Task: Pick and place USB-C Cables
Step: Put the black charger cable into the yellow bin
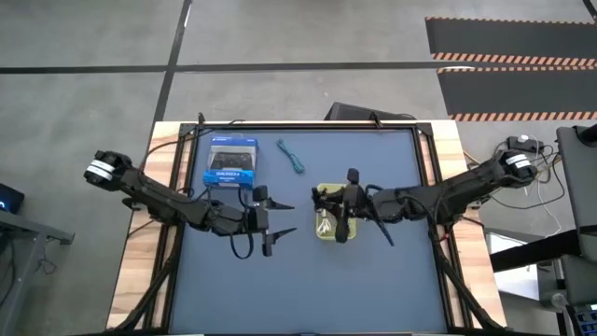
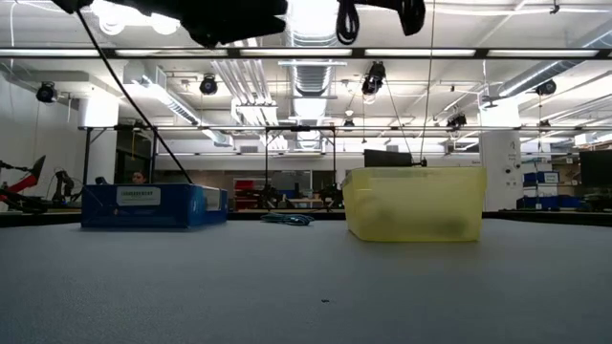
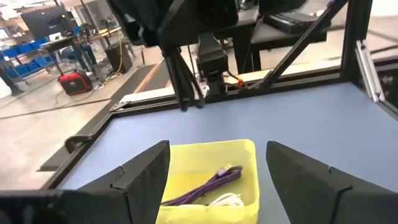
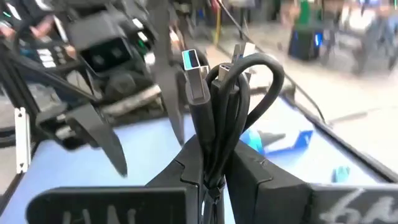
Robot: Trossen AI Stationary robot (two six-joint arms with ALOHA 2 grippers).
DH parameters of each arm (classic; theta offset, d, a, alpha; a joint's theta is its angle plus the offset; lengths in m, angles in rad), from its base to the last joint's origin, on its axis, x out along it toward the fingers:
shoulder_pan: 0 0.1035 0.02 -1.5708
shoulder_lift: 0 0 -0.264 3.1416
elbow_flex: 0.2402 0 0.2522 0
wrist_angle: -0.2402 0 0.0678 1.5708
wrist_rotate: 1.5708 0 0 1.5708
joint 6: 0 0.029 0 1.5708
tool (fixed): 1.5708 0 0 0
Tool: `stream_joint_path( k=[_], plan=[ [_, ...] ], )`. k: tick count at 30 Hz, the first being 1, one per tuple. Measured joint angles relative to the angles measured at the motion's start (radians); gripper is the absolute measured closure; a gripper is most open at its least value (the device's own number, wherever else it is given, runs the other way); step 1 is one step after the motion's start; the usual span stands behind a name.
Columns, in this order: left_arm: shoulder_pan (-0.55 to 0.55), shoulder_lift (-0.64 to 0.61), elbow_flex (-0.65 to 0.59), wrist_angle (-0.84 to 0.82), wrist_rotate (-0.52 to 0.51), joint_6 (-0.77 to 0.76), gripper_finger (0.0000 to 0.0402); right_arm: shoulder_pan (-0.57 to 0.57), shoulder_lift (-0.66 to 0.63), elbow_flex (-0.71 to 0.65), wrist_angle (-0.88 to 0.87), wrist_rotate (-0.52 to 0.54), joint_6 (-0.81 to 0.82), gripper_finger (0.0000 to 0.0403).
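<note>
My right gripper (image 4: 208, 171) is shut on the black USB-C cable (image 4: 217, 99), a looped bundle, and hangs over the yellow bin (image 1: 328, 217) at the table's middle. The dark purple cable (image 3: 208, 186) and the white cable (image 3: 227, 200) lie inside the bin. The teal-blue cable (image 1: 292, 156) lies on the mat beyond the bin, next to the blue box (image 1: 230, 161). My left gripper (image 1: 283, 219) is open and empty, raised just left of the bin, its fingers pointing at it. My right gripper pinches the black cable bundle (image 4: 214, 155) between its two fingers, several strands together. The loop and several plugs (image 4: 196, 65) stick out past the fingertips. The bundle is lifted clear, above the bin.
The blue box (image 2: 153, 205) stands at the far left of the mat. The bin (image 2: 413, 203) stands right of it in the low view, with the teal-blue cable (image 2: 287, 219) between them. A black frame rail (image 1: 308, 124) edges the mat. The near half of the mat is bare.
</note>
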Motion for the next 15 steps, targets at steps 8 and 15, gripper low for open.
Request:
stream_joint_path(
  k=[8, 15],
  plan=[
    [0.000, -0.057, 0.000, -0.069, -0.005, 0.043, 0.0151, -0.015, 0.039, 0.261, -0.635, -0.006, 0.295, 0.0370],
    [0.000, -0.056, 0.000, -0.079, -0.006, 0.039, 0.0151, -0.043, 0.144, 0.444, -1.020, -0.114, 0.563, 0.0370]
  ],
)
